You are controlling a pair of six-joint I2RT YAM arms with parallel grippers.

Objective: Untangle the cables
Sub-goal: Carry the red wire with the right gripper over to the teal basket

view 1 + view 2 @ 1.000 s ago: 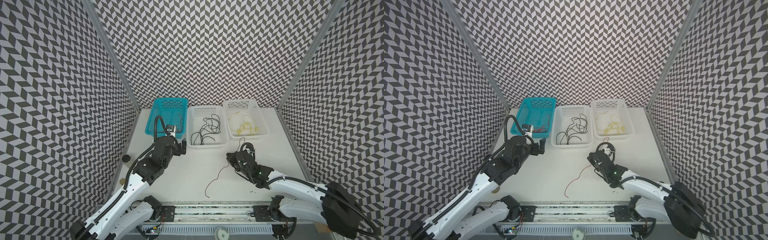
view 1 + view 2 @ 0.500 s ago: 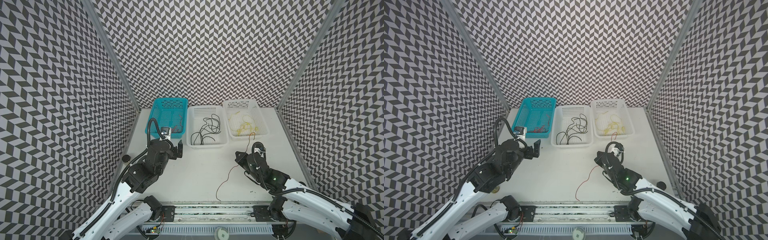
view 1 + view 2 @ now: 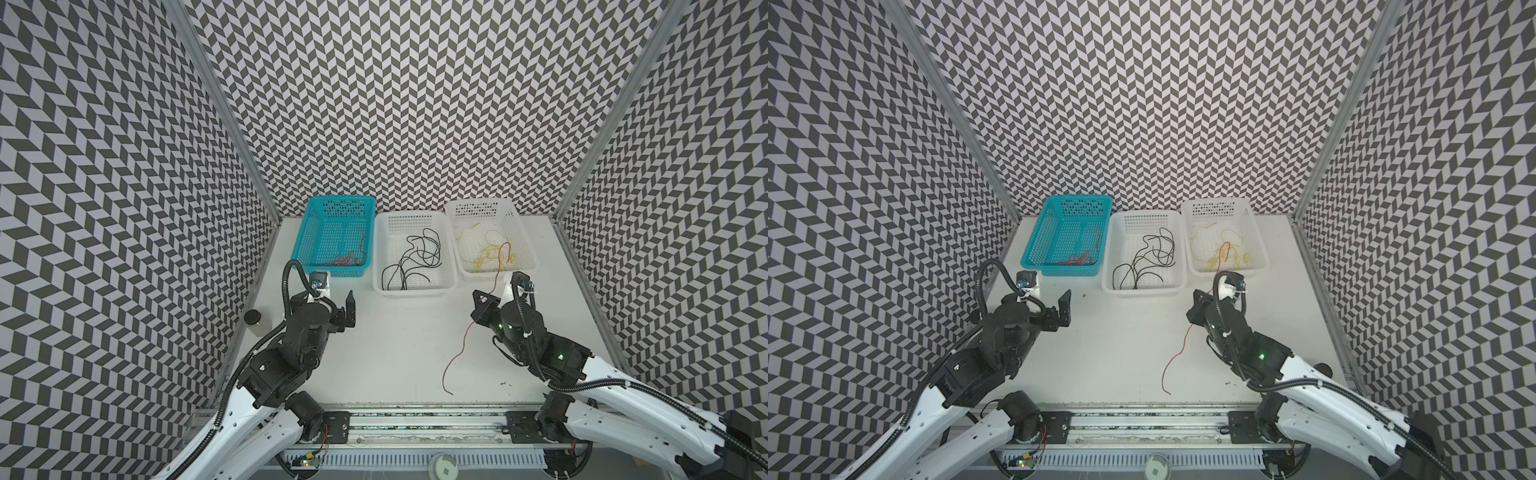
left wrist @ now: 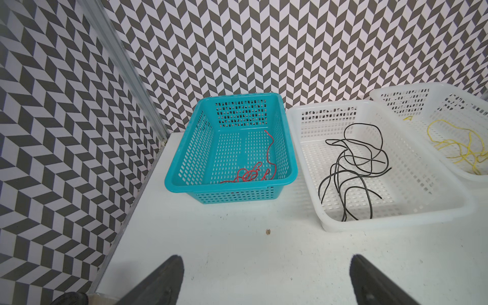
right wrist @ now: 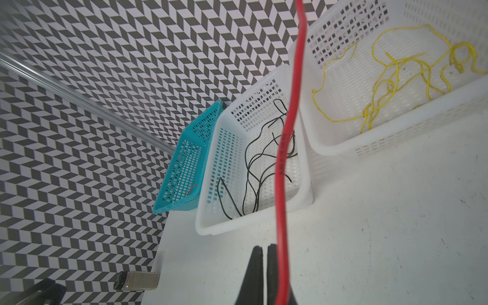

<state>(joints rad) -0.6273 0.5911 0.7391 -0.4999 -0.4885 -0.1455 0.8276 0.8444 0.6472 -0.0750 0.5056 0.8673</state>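
A loose red cable (image 3: 459,357) trails over the table; its upper end rises over the right white basket (image 3: 524,232), which holds yellow cables (image 3: 484,254). My right gripper (image 3: 478,296) (image 5: 264,248) is shut in front of that basket. The red cable (image 5: 284,163) runs along one finger, and the pinch point is hidden. Red cables (image 3: 347,259) lie in the teal basket (image 3: 312,232) and black cables (image 3: 415,257) in the middle white basket (image 3: 415,291). My left gripper (image 3: 334,299) (image 4: 266,260) is open and empty, just in front of the teal basket.
A small dark-capped jar (image 3: 253,328) stands at the table's left edge beside my left arm. Patterned walls close in the left, back and right sides. A metal rail (image 3: 415,417) runs along the front edge.
My right gripper has moved right and toward the right white basket, dragging the red cable's free end right. My left arm has folded lower, its gripper staying open near the teal basket.
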